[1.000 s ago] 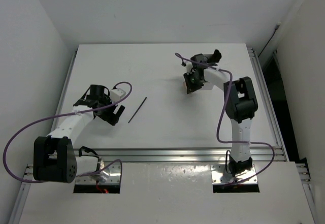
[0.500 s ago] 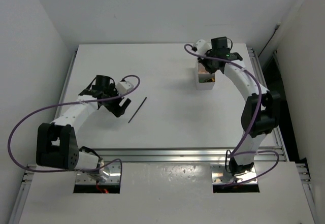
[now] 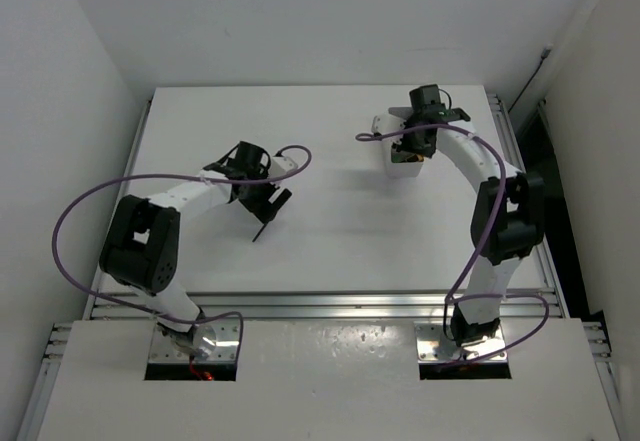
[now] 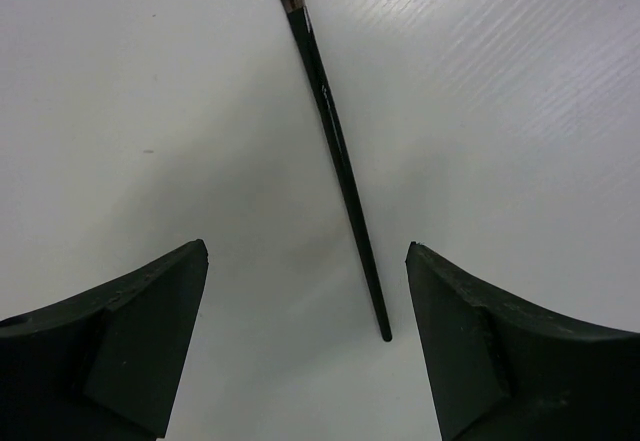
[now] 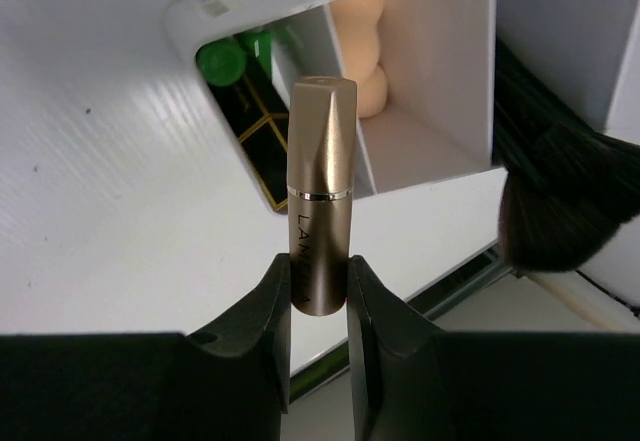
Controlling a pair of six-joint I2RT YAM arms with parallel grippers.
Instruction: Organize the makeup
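The left hand (image 4: pixel 305 281) hangs low over the tabletop (image 4: pixel 120 81) with its fingers spread wide either side of a thin black brush (image 4: pixel 335 151). The brush lies flat with its bristle tip pointing away, and its tail end sits between the two pads, touching neither. It looks light, stiff and slim, likely to roll or skid under a glancing pinch. The best hold is probably across the handle near mid-length, with the pads closing square on it. The right hand (image 5: pixel 318 281) is clamped on the lower part of a gold tube (image 5: pixel 322 161), which pokes out beyond the fingertips over the white box (image 5: pixel 440 71). A green tube (image 5: pixel 222 61), a black-and-gold case (image 5: pixel 262 126) and a beige sponge (image 5: pixel 365 51) lie in that box. The gold tube looks hard and glossy, so probably slippery.
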